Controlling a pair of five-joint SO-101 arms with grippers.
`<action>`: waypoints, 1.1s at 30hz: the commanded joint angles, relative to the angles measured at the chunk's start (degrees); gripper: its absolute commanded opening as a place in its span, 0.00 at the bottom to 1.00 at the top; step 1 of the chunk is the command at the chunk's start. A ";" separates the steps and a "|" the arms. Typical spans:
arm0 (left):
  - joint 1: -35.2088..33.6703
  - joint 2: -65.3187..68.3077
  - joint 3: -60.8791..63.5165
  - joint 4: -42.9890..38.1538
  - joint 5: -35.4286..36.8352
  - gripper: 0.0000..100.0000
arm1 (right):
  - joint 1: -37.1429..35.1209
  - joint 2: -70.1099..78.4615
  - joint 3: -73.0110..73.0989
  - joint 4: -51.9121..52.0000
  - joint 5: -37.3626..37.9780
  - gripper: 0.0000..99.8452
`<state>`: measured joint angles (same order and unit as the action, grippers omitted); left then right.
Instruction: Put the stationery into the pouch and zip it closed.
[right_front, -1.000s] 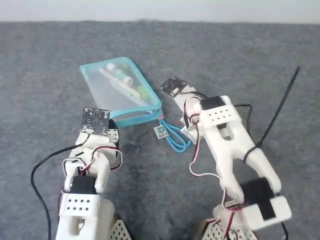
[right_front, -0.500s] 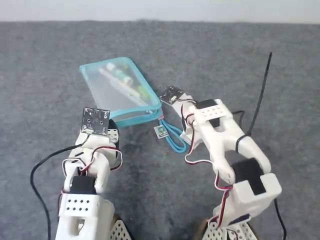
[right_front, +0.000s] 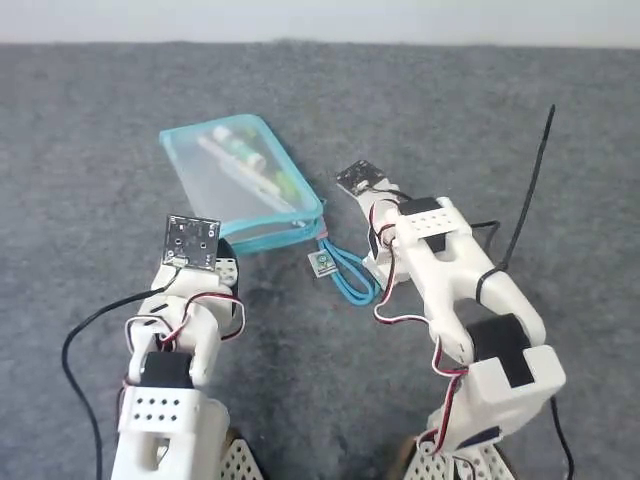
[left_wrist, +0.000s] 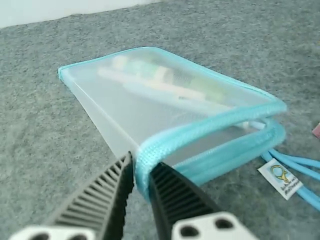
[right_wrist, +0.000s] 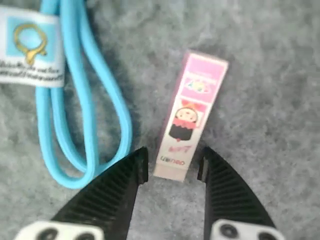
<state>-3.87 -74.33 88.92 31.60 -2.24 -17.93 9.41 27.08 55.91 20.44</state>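
Note:
The clear pouch (right_front: 240, 185) with teal trim lies at the back left, with pens and other stationery inside it (left_wrist: 165, 82). My left gripper (left_wrist: 141, 165) is shut on the pouch's teal zipper edge (left_wrist: 200, 131) at its near corner. A blue strap loop (right_front: 347, 272) with a white tag (right_front: 322, 263) trails from the pouch. A small pink eraser (right_wrist: 192, 120) lies on the carpet beside that blue strap loop (right_wrist: 75, 115). My right gripper (right_wrist: 172, 167) stands open, low over the eraser's near end, one finger on each side. In the high view the right arm (right_front: 440, 250) covers the eraser.
Grey carpet (right_front: 480, 120) covers the whole table, with a pale wall along the back edge. A thin black cable (right_front: 530, 190) rises to the right of the right arm. The left arm's body (right_front: 175, 350) stands at the front left.
The right arm has lowered its gripper to the carpet, and its wrist has shifted slightly by the strap. The left arm and pouch have not moved.

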 joint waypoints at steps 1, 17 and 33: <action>0.88 0.26 -0.75 0.00 -0.62 0.01 | 1.54 -0.66 -1.49 -0.66 -3.60 0.18; 0.88 0.26 -0.75 0.09 -0.62 0.01 | 1.89 -0.04 -1.14 -3.38 -9.58 0.02; 0.97 0.26 -0.66 -0.18 -0.70 0.01 | -1.98 -39.69 10.73 9.45 -3.87 0.01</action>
<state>-3.87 -74.33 88.92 31.60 -2.24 -16.09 -18.02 36.13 64.44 15.25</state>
